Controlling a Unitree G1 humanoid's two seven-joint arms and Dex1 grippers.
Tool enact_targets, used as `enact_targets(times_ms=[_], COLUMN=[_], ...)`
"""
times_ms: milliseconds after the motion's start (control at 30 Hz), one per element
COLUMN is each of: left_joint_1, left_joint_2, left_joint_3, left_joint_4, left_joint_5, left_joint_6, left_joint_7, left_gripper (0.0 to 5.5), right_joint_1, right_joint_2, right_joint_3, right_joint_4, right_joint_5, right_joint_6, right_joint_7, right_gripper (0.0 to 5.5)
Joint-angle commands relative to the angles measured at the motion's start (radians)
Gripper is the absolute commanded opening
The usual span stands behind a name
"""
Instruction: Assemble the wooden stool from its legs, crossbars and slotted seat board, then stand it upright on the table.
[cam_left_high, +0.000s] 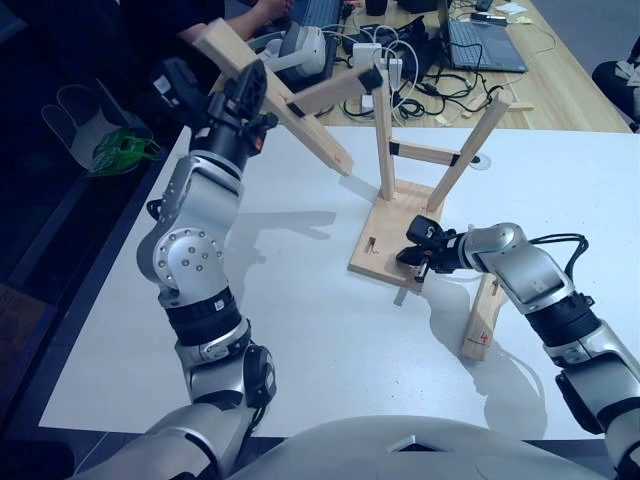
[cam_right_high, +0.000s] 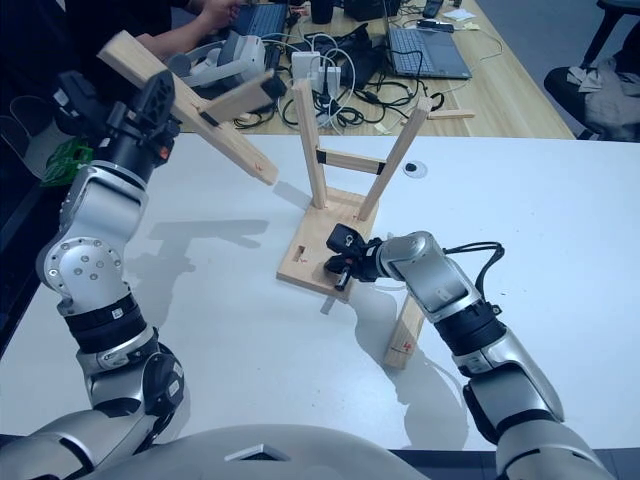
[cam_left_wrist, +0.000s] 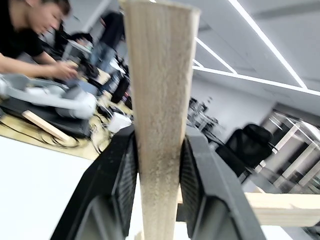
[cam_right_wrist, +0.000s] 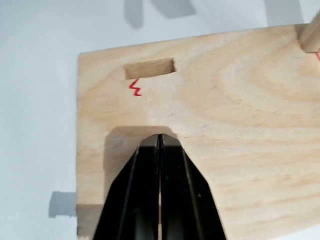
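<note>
Up over the far left of the surface (cam_left_high: 300, 340), my left end effector (cam_left_high: 248, 90) is clamped on a leg frame (cam_left_high: 312, 132). Its long side slants down toward the seat board (cam_left_high: 385, 248). That board lies flat, lower and to the right. Two legs (cam_left_high: 385, 130) stand in it, and one empty slot (cam_right_wrist: 150, 67) is in view. My right end effector (cam_right_wrist: 159, 142) is pinched shut on nothing, tips just above the board beside that slot.

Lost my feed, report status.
Left gripper shut on leg, raised. Right gripper shut, tips at seat board. Two legs seated; spare leg lies loose.
</note>
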Motion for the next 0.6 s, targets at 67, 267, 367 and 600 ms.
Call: enact_targets(times_ms=[67,267,367,600], left_joint_1=[0.006,0.115,0.181,0.286], left_joint_2=[0.007,-0.050,-0.057,-0.090], left_joint_3=[-0.031,-0.085,-0.132,-0.211], left_joint_4=[-0.051,-0.131,-0.140,-0.114], left_joint_5=[-0.038,-0.059,-0.009,0.054], left_joint_6=[0.051,0.111,0.101,0.080], left_joint_7=[0.011,0.088,0.102,0.093], left_gripper=[1.03,1.03,1.03,1.03], right_joint_1=[0.029,0.224,0.261,0.244], right_joint_2=[0.087,-0.004,0.126,0.216], right_joint_3=[-0.245,-0.492,-0.628,-0.692], right_joint_4=[-0.139,-0.365,-0.347,-0.335], right_joint_5=[0.165,0.258,0.209,0.243], right_joint_6=[0.101,0.248,0.204,0.141], right_joint_7=[-0.085,-0.177,-0.409,-0.523], right_gripper=[0.00,0.00,0.00,0.00])
